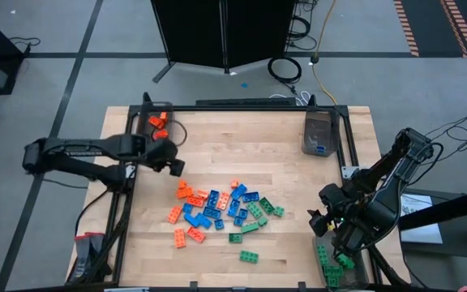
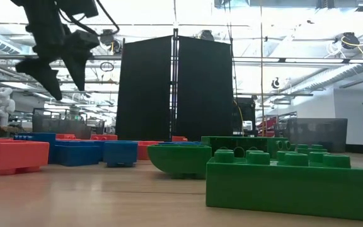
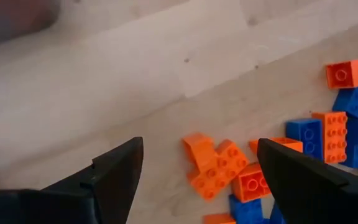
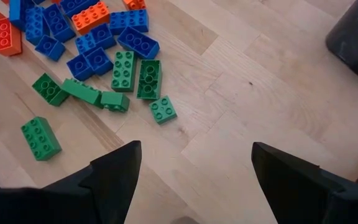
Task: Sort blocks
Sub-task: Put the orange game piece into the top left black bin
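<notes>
The blocks (image 1: 217, 209), small studded bricks in orange, blue and green, lie loose in a pile on the middle of the wooden table. My left gripper (image 1: 175, 168) hangs open above the table just left of and beyond the pile. It stands high in the low view (image 2: 52, 63). In its wrist view (image 3: 199, 149) a cluster of orange blocks (image 3: 219, 168) shows between the fingers. My right gripper (image 1: 319, 221) is open and empty near the table's right edge (image 4: 196, 149), with green blocks (image 4: 135, 78) lying ahead of it.
Three translucent grey bins stand at the table's corners. The far left bin (image 1: 159, 126) holds orange blocks, the far right bin (image 1: 319, 134) blue ones, the near right bin (image 1: 331, 264) green ones. A lone green block (image 1: 249, 256) lies near the front. Bare wood surrounds the pile.
</notes>
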Motion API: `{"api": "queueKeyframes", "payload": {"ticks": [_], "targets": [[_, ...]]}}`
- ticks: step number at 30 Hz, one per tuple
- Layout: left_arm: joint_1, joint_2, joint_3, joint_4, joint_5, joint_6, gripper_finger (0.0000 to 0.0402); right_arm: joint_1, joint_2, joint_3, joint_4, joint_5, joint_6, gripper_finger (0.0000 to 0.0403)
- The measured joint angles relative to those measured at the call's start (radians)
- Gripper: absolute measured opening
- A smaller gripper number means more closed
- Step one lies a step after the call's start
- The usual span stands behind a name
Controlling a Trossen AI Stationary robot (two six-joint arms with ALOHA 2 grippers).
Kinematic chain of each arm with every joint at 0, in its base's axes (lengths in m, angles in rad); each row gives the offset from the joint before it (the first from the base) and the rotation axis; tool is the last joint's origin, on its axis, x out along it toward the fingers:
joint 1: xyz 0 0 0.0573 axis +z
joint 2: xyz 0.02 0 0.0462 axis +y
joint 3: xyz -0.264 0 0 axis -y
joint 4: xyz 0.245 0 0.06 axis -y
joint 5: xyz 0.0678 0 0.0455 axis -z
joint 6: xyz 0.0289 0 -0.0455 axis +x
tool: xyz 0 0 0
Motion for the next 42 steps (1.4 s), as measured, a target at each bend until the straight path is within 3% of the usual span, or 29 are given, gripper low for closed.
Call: {"api": "queueKeyframes", "payload": {"ticks": [9,25,31,39,42], "targets": [[-0.208,0.163,0.000,0.019,-0.087,-0.213,0.0318,0.000,0.000,0.000,-0.001,0.000,-0.007,0.0299],[-0.227,0.451,-0.001,0.124,-0.095,-0.233,0.0310,0.000,0.000,0.000,0.000,0.000,-0.010,0.0299],[-0.227,0.484,-0.001,0.155,-0.107,-0.232,0.0240,0.000,0.000,0.000,-0.001,0.000,-0.031,0.0299],[-0.227,0.487,-0.001,0.200,-0.107,-0.236,0.0081,0.000,0.000,0.000,-0.014,0.000,-0.036,0.0299],[-0.228,0.482,-0.001,0.210,-0.114,-0.214,0.0066,0.000,0.000,0.000,-0.014,0.000,-0.036,0.0299]]}}
